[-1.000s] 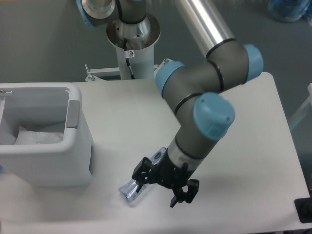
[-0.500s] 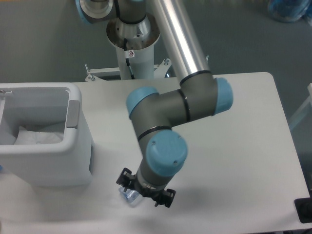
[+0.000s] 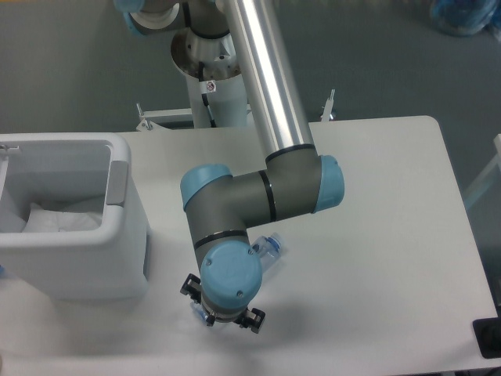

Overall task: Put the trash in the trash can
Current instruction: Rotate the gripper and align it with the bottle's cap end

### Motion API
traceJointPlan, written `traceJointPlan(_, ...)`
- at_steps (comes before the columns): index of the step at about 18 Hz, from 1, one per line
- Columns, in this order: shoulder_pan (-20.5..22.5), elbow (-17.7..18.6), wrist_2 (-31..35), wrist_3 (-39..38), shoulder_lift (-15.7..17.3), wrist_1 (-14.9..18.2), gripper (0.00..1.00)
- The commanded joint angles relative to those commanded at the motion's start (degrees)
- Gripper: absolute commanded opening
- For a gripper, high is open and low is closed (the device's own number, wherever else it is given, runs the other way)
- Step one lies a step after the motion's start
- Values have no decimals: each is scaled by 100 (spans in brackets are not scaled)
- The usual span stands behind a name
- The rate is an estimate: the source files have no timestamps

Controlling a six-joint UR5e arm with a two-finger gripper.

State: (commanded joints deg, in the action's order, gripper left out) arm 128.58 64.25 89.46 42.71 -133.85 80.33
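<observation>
The arm [image 3: 235,211] swung left; the pincer [image 3: 222,315] now covers the bottle [image 3: 266,251].

A white table [image 3: 391,235] with rounded corners fills most of the view, its matte top lit evenly and softly from above. Beyond its far edge lies a plain grey floor [image 3: 70,63], where a white pedestal column [image 3: 218,98] rises behind the table to a round metal flange, with thin metal brackets [image 3: 149,117] showing at the table's back edge. In the top right corner sits a crumpled blue bag-like thing [image 3: 466,16], partly cut off, and a dark object [image 3: 489,337] pokes in at the lower right edge.
</observation>
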Motion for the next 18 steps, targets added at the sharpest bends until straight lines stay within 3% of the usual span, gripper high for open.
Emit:
traceJointPlan(7, -88, 246, 71, 0, -1, 18, 99)
traceJointPlan(18, -123, 237, 115, -9, -194, 9, 95)
